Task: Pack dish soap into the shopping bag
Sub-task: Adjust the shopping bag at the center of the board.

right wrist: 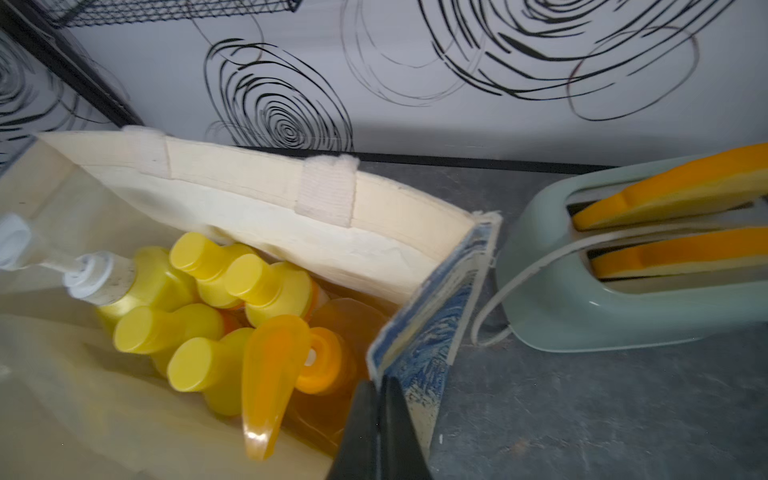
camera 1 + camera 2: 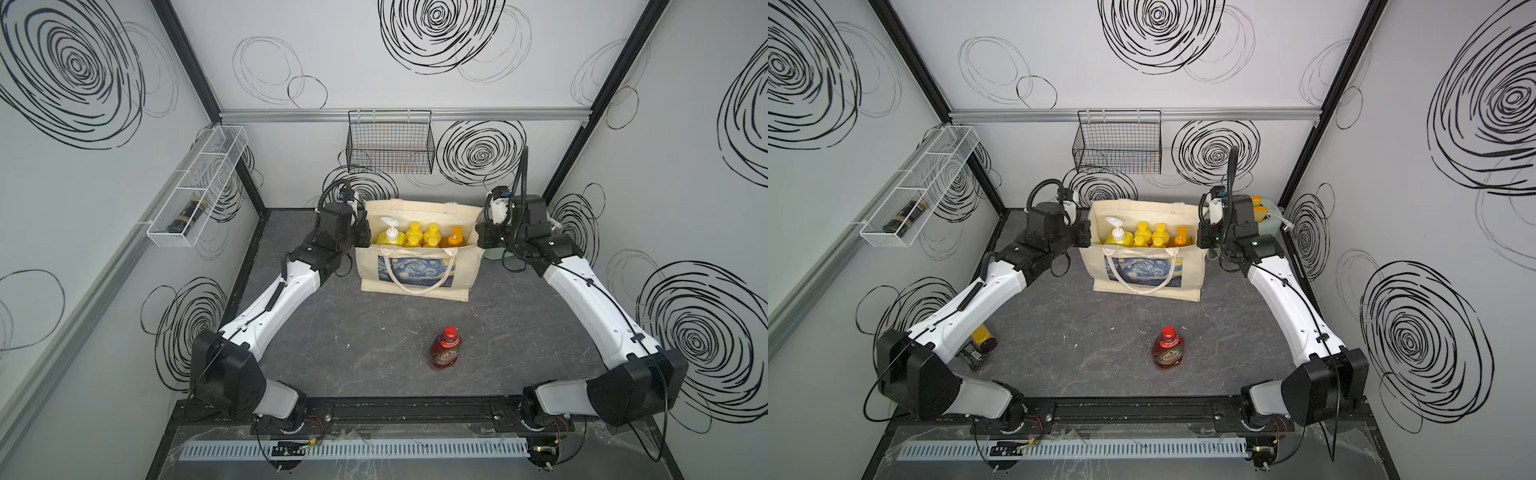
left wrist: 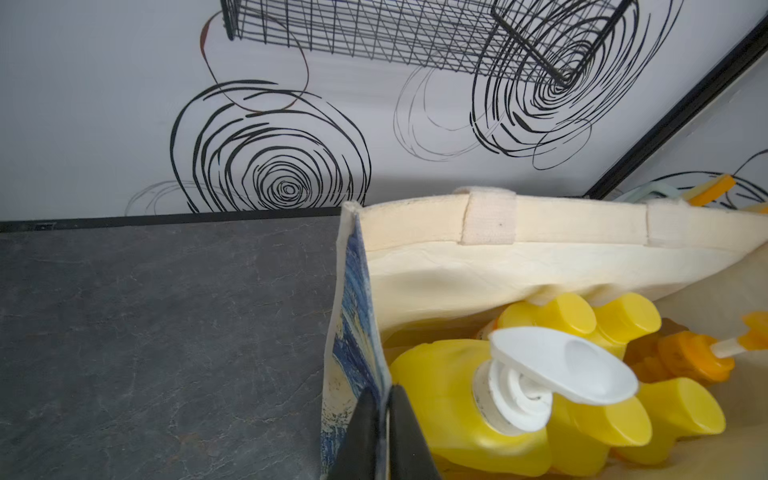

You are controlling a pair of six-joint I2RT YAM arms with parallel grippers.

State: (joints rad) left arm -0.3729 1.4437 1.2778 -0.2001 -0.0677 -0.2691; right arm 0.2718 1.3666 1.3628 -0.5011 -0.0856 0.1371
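The cream shopping bag stands open at the back of the table in both top views. Upright inside it are a yellow white-pump bottle, several small yellow bottles and an orange pump bottle. The red Fairy bottle stands alone on the table in front. My left gripper is shut on the rim of the bag's left side wall. My right gripper is shut on the rim of its right side wall.
A mint toaster holding orange slices sits just right of the bag. A black wire basket hangs on the back wall and a white wire shelf on the left wall. A yellow-lidded jar lies under my left arm.
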